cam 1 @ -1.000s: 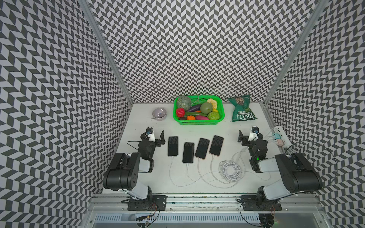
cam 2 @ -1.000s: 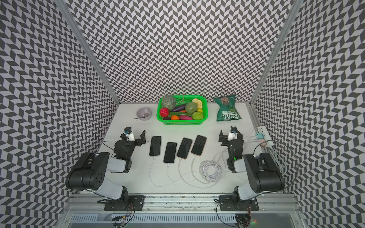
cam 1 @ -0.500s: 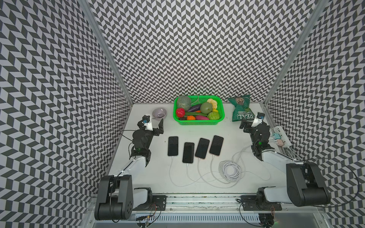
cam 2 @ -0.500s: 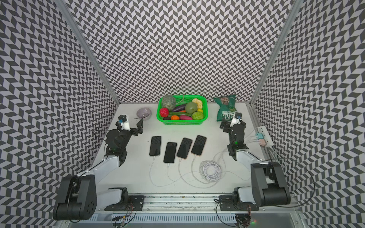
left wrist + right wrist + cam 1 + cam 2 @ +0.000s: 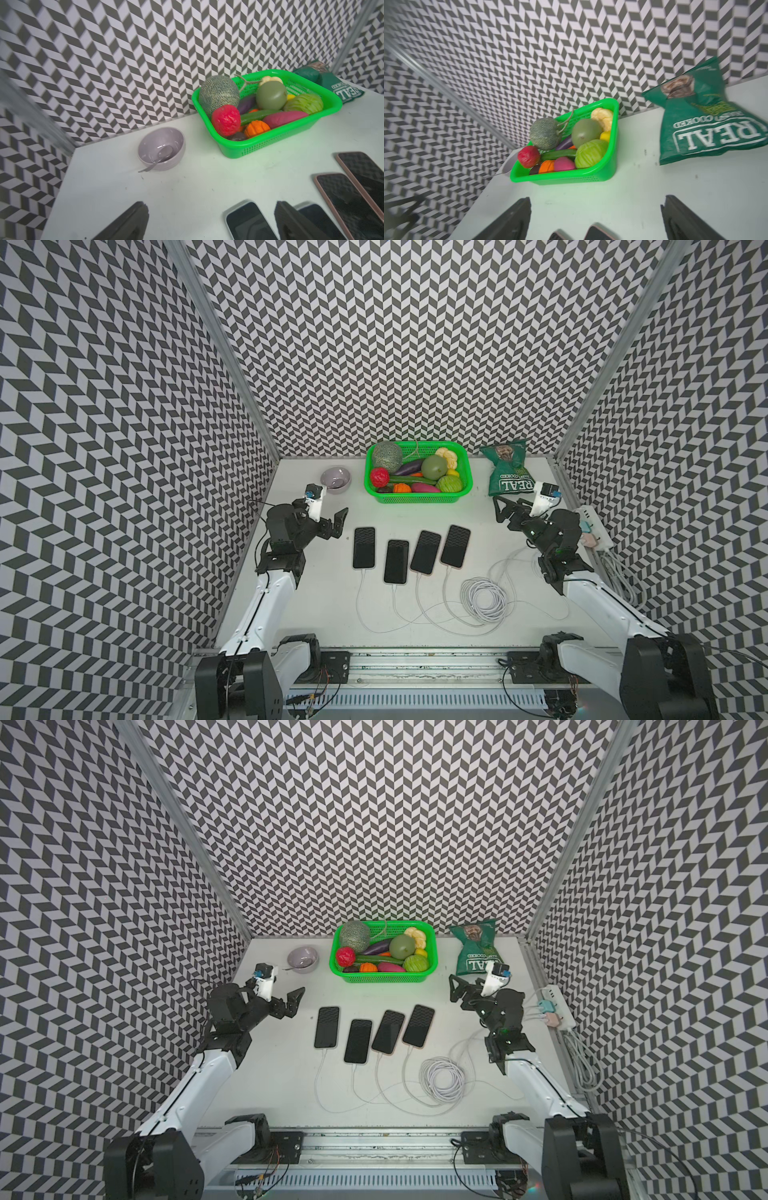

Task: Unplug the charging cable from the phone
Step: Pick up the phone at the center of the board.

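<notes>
Several dark phones lie side by side mid-table, from the leftmost phone to the rightmost phone. A thin white charging cable is plugged into each near end, and the cables gather in a coil. My left gripper hovers open just left of the row, with nothing between its fingers. In the left wrist view a white-edged phone lies between the open fingers. My right gripper hangs open and empty, right of the row and further back. Two phone tops show in the right wrist view.
A green basket of toy vegetables stands at the back centre. A lilac bowl with a spoon sits to its left and a green chip bag to its right. A white power strip lies along the right edge.
Both arms have unfolded from a tucked pose. The grippers have risen and swung toward the back, left and right of the phones. Both have stayed open.
</notes>
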`<state>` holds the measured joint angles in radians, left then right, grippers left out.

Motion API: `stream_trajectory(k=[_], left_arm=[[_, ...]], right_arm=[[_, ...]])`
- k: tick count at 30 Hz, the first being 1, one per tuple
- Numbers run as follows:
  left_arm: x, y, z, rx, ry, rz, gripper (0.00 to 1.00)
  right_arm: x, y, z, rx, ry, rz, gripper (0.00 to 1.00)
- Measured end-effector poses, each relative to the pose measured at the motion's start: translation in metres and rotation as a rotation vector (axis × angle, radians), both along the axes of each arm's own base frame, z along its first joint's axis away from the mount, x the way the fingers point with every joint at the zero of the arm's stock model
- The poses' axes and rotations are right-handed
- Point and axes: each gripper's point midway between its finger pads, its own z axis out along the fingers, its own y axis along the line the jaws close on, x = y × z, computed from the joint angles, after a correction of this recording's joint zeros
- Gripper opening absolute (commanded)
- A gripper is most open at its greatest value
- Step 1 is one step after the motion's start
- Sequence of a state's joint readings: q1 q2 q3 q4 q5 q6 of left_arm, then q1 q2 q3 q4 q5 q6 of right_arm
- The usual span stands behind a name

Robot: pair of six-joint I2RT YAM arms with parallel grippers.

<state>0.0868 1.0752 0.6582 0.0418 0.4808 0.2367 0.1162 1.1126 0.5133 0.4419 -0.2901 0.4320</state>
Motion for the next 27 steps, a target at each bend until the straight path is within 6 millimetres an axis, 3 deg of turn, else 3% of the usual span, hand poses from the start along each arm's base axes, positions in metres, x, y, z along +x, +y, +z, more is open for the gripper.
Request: stream_trajectory(k=[6,10,21,27], left_arm=[[-0.002,-0.016,-0.038,-0.037,0.208,-0.133,1.0],[0.003,-0.017,-0.069,-0.073,0.365,-0.15,1.0],[0.024,-0.012,-0.105,-0.054,0.606,-0.09,1.0],[0.02,-0.027,-0.133,0.053,0.726,-0.06,1.0]], right_arm=[[-0.031,0.079,-0.005,-0.014,0.024,0.184,1.0],[-0.052,0.117,-0.01,-0.038,0.039,0.246,1.0],[-0.084,0.18,-0.044,-0.137,0.104,0.294,1.0],[-0.091,0.206,-0.048,-0.176,0.105,0.301,1.0]])
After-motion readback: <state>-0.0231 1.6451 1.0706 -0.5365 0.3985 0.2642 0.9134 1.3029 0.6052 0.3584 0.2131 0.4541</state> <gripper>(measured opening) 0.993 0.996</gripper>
